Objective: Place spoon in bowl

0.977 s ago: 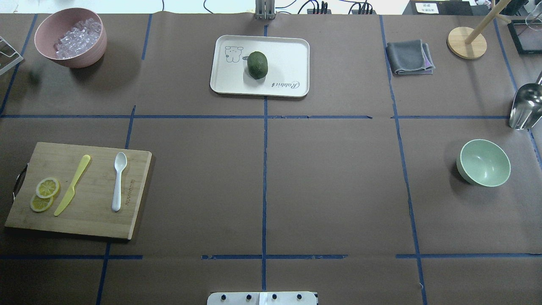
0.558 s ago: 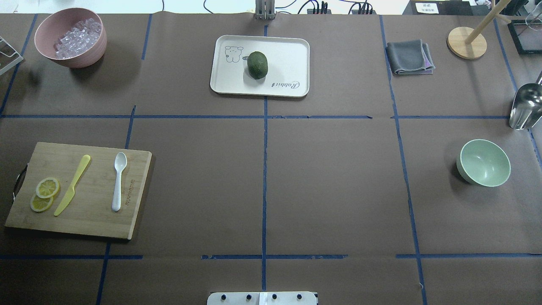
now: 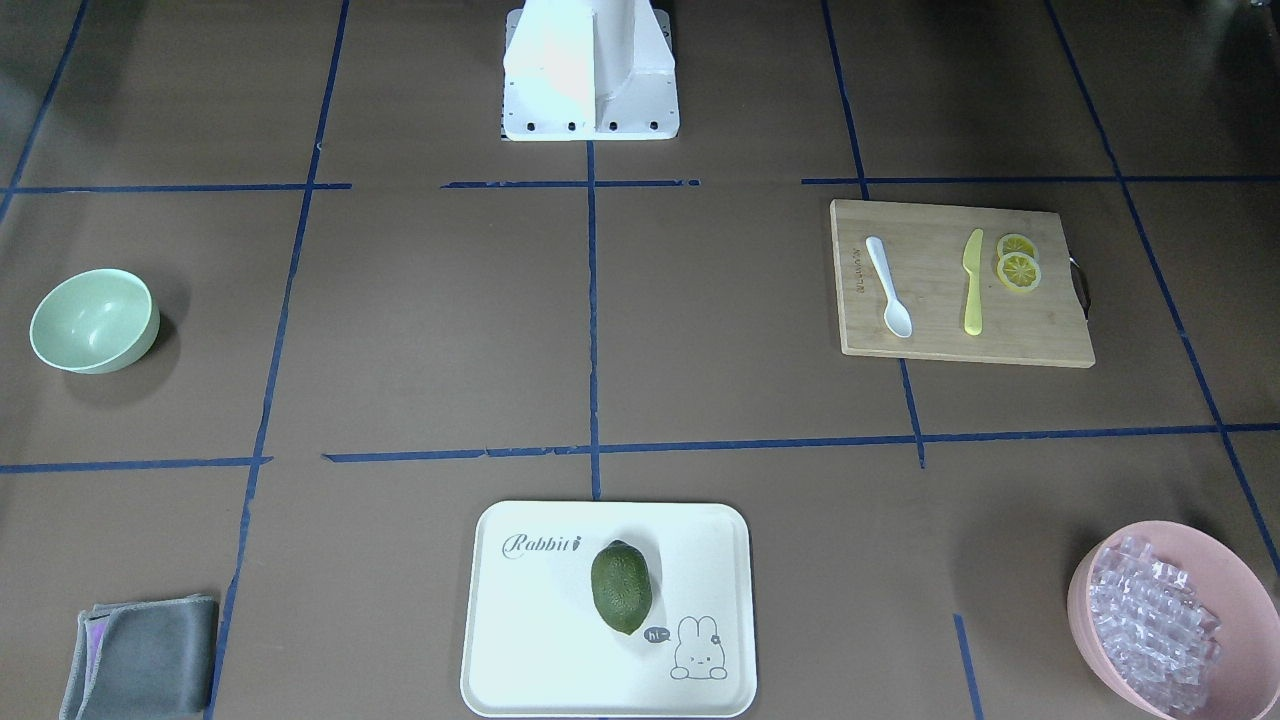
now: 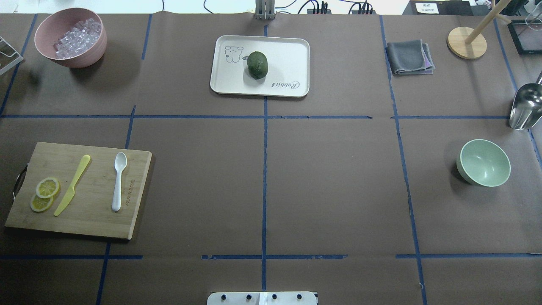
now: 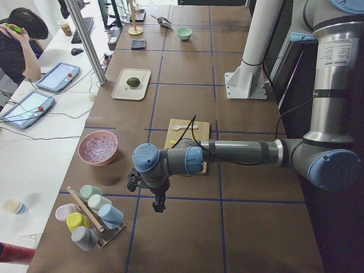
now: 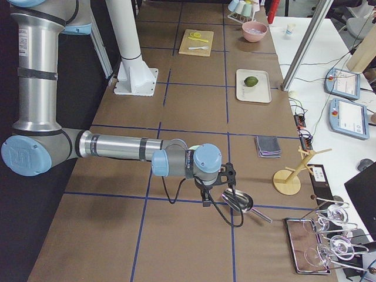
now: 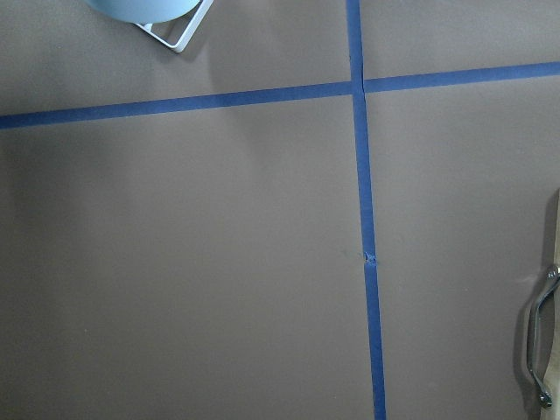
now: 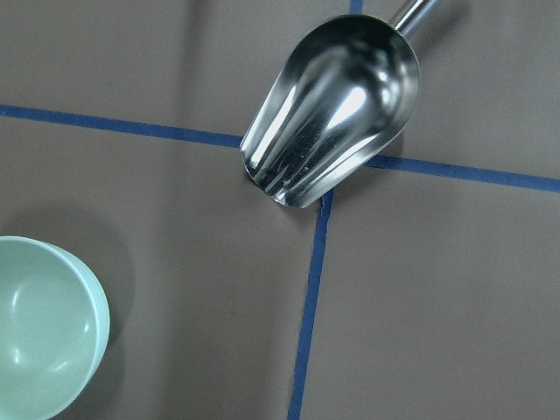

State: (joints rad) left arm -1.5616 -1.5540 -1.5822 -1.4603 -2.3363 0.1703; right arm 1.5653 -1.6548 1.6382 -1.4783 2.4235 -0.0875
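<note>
Start of the task, nothing grasped. The spoon (image 4: 119,181) lies flat on the cutting board (image 4: 91,222), on the half away from the board's metal handle (image 7: 535,337), with a yellow knife (image 4: 73,184) and lemon slices (image 4: 44,194) between it and that handle. Its long axis runs along the board's short edges, scoop end away from the robot, stem end toward it. The left pincer (image 5: 158,203) hangs over the bare desk (image 4: 330,190) just off the handle end of the board, so the spoon lies across the board from it. This is clearly the nearer arm. The bowl (image 4: 483,162) stands upright and empty, well apart from the board toward the robot's right. The right pincer (image 6: 207,200) hovers farther from the board than the bowl. Both pincers stand wide open. The reach likely calls for a grasp across the slim stem.
</note>
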